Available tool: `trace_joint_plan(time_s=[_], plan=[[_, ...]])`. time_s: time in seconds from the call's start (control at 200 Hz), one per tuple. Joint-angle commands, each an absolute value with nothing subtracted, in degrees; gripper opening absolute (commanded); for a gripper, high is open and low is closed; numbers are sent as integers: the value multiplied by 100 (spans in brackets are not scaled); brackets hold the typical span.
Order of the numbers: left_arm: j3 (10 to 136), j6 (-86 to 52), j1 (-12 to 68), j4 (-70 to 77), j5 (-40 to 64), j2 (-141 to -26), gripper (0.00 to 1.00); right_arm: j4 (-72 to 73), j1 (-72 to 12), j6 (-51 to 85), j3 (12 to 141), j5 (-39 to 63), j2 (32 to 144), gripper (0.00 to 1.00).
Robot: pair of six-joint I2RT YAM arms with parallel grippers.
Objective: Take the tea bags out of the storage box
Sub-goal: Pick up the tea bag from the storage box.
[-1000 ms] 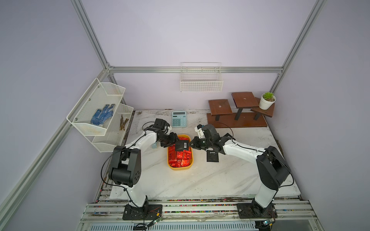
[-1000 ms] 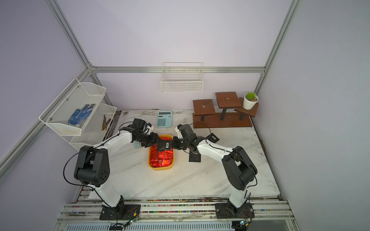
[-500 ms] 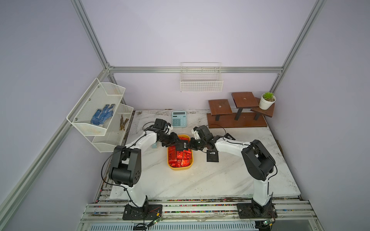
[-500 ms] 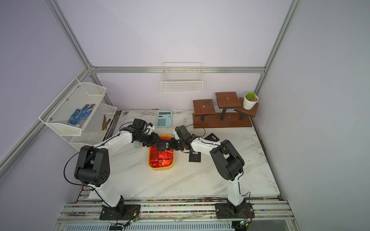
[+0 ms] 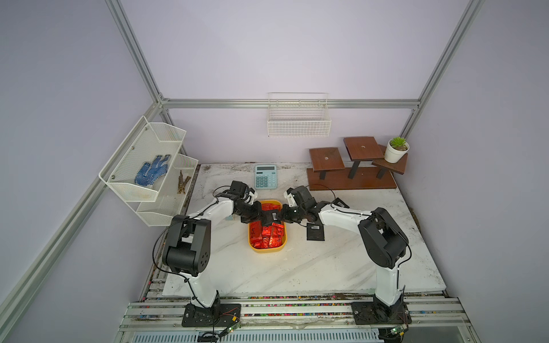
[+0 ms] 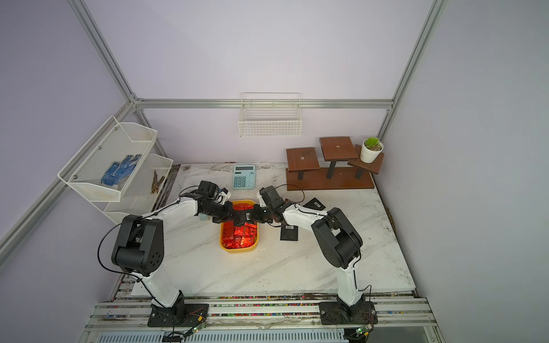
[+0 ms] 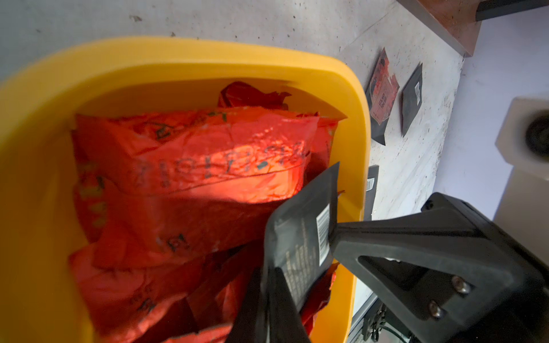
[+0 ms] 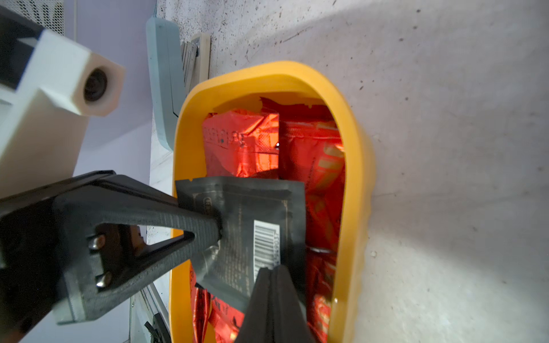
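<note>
The yellow storage box [image 5: 267,250] [image 6: 237,251] sits mid-table, full of crinkly red foil tea bags [image 5: 266,237] [image 7: 193,166] [image 8: 320,166]. Both grippers meet over its far half. One flat black tea bag with a barcode label [image 7: 300,237] [image 8: 255,219] hangs between them just above the red ones. My left gripper [image 7: 269,276] [image 5: 265,218] is shut on one edge of it. My right gripper [image 8: 271,273] [image 5: 279,218] is shut on the opposite edge. The box rim [image 7: 208,59] [image 8: 356,148] curves around below them.
Two black sachets [image 5: 315,232] [image 5: 340,203] and a reddish-brown one [image 7: 383,95] lie on the marble right of the box. A blue calculator [image 5: 265,177] is behind it. A wooden stand [image 5: 350,178] with a plant pot [image 5: 396,151] fills the back right. A mesh shelf [image 5: 148,166] hangs at left.
My right gripper's jaws have closed onto the black tea bag that the left gripper was holding. The right arm has folded in, carrying its gripper slightly left over the box.
</note>
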State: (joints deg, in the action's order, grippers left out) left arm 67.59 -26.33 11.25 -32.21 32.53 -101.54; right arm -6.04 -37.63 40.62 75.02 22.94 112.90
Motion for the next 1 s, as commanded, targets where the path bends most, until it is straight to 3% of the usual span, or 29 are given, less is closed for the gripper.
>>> trace_joint_plan(time_s=[0.0,0.17,0.44,0.685,0.995], plan=[[6927,-2597,1079,-3437,3018,-9809,5,-766,-3771,3845,7576,2191,10831,3],[7231,-2506,1081,-3974,2629,-9459,4,-1232,-3721,3500,7579,1903,10029,21],[7479,-2417,1085,-4341,2626,-9128,5,-1492,-3227,3262,6851,1758,8335,41],[7420,-2484,1081,-4250,3085,-9191,5,-1869,-2752,3036,6201,1802,7246,45],[6975,-2712,1123,-3825,4280,-9496,8,-1612,-2708,3191,5605,2000,7088,45]])
